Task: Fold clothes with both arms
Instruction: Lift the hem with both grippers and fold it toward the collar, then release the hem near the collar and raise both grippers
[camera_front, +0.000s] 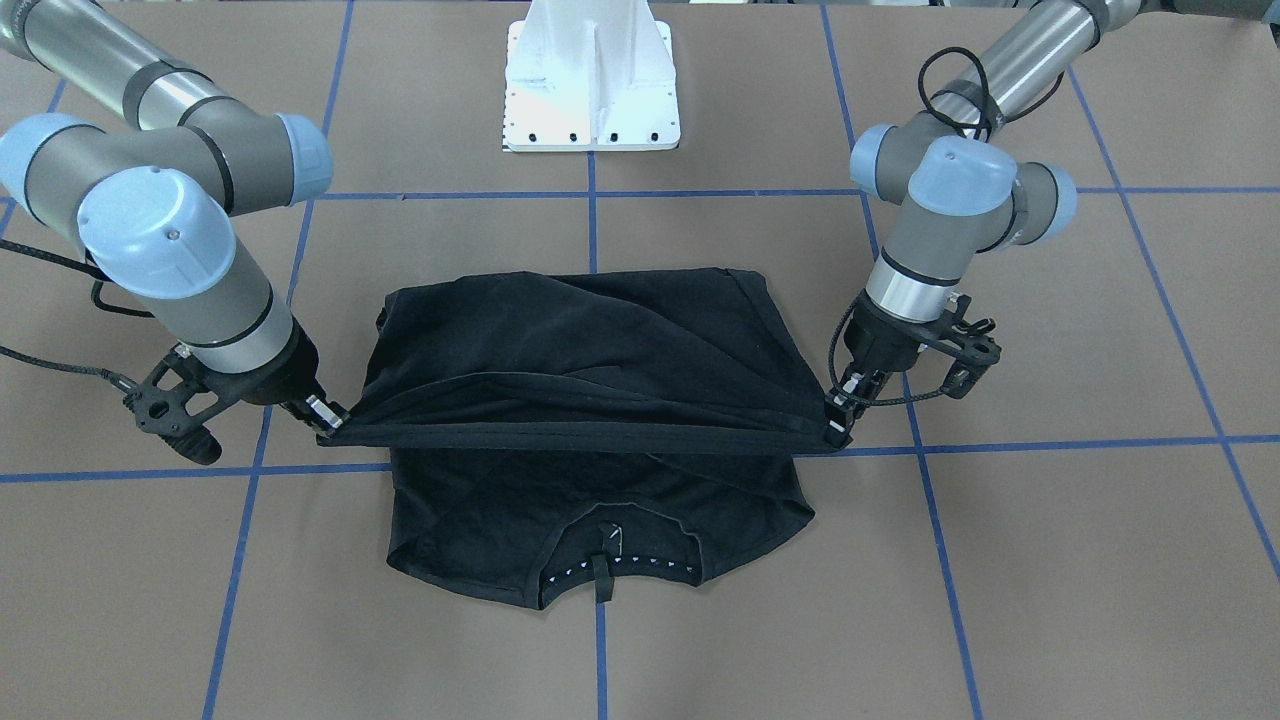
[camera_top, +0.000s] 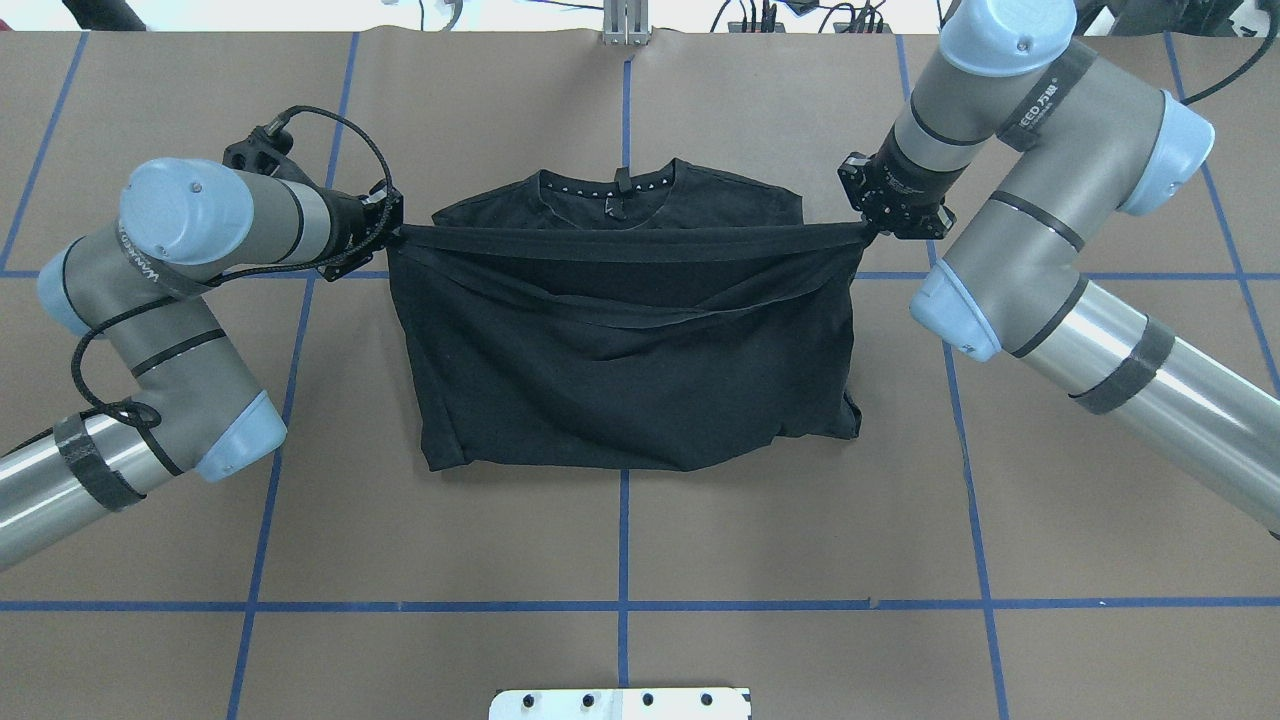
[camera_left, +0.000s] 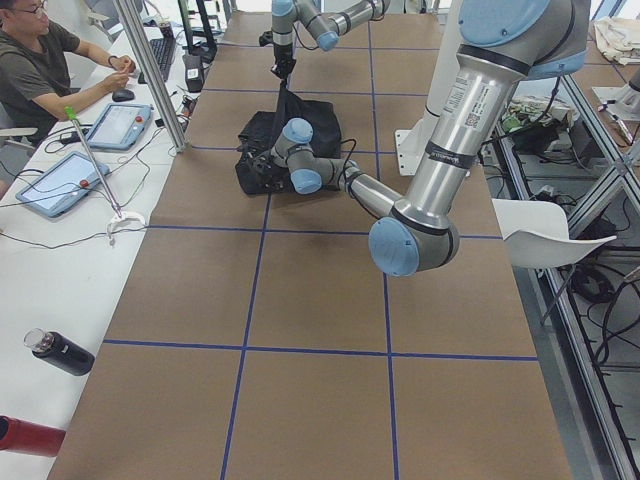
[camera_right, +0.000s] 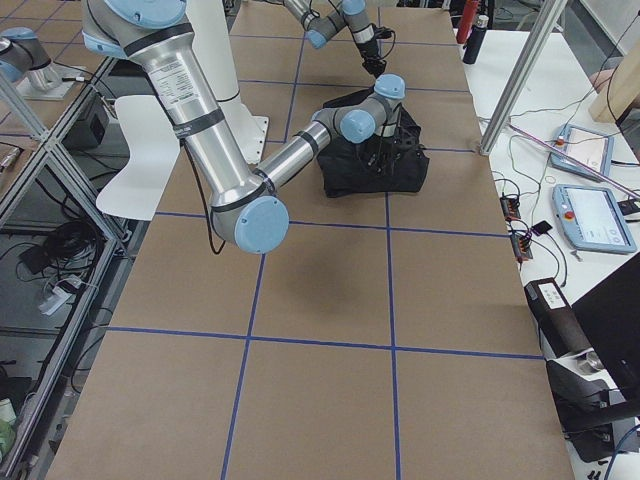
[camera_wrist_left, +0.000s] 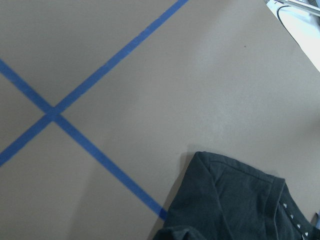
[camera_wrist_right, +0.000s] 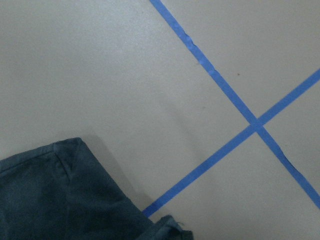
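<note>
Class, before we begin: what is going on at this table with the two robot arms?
The robot is mid-fold on a black short-sleeved T-shirt lying on the brown table. The left gripper and the right gripper each pinch one end of a shirt edge, pulled taut between them and held above the cloth, close to the collar. The collar is uncovered, so the fold is not yet laid down.

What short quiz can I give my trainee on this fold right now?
1. True or false: the robot's black two-finger left claw is shut on the black short-sleeved fabric T-shirt.
2. Which holds the shirt's other corner? A: the black two-finger right claw; B: nothing.
3. Fill in: the shirt's collar lies at the end ___ from the white metal pedestal base.
Key: 1 true; 2 A; 3 farthest.
</note>
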